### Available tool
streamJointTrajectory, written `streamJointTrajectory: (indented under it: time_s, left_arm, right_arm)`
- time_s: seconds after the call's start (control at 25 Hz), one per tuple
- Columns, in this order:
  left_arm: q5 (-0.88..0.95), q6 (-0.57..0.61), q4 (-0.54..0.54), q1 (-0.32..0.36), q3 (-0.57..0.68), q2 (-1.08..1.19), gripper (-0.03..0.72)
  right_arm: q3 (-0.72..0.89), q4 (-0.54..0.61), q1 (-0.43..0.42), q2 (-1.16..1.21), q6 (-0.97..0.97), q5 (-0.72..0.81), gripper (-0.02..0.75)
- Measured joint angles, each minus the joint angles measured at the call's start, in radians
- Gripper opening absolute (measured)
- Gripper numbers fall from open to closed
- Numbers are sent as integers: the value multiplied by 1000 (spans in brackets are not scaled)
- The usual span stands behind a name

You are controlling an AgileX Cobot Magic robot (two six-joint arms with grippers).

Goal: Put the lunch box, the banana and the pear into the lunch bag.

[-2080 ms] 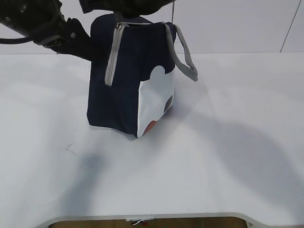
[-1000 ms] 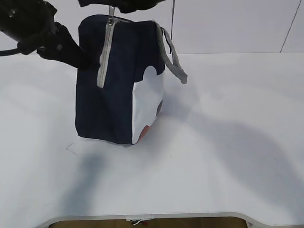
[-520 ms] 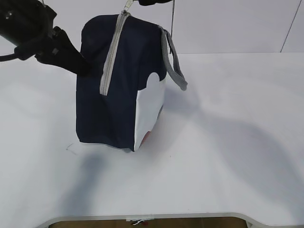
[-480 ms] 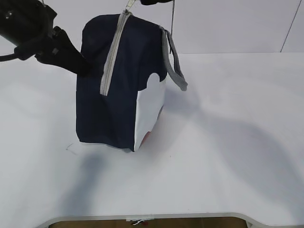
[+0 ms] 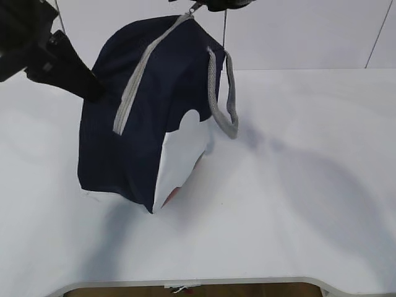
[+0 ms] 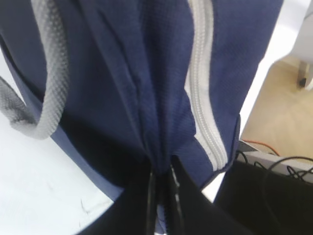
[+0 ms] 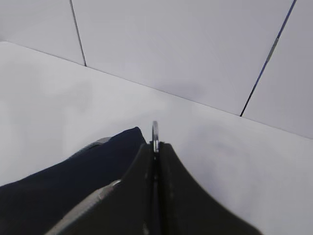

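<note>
The navy lunch bag point(image 5: 148, 124) leans over to the left on the white table, its white spotted panel point(image 5: 182, 154) facing the front. Its grey zipper point(image 5: 139, 77) runs down the near side with the teeth together. My left gripper point(image 5: 93, 93) is shut on a fold of the bag's blue fabric point(image 6: 146, 73), the fingers point(image 6: 171, 205) pinching it. At the bag's top my right gripper point(image 7: 155, 147) is shut on the metal ring pull point(image 7: 155, 129). The lunch box, the banana and the pear are out of view.
A grey webbing handle point(image 5: 226, 99) hangs off the bag's right side. The table's rounded front edge point(image 5: 185, 281) runs along the bottom. A white panelled wall point(image 7: 195, 44) stands behind. Cables point(image 6: 279, 166) lie beyond the table edge in the left wrist view.
The bag has tipped further left and come toward the front, its bottom lifting on one side. The right gripper has stayed shut on it and the left has closed on it, the left arm drawing leftward.
</note>
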Motion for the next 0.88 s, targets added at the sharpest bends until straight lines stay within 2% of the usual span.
streamJointTrajectory:
  time_s: [0.2,0.52,0.88]
  left_arm:
    - [30,0,27,0,0,-4,-5]
    - [37,-7,54,0,0,-4,-5]
    - [47,-40,84,6,0,-4,-6]
  right_arm:
    - [-1,-28,-16,41,0,-11,13]
    - [-2,-30,-87,83,37,-32,13]
    - [-3,-30,-104,156,66,-47,13]
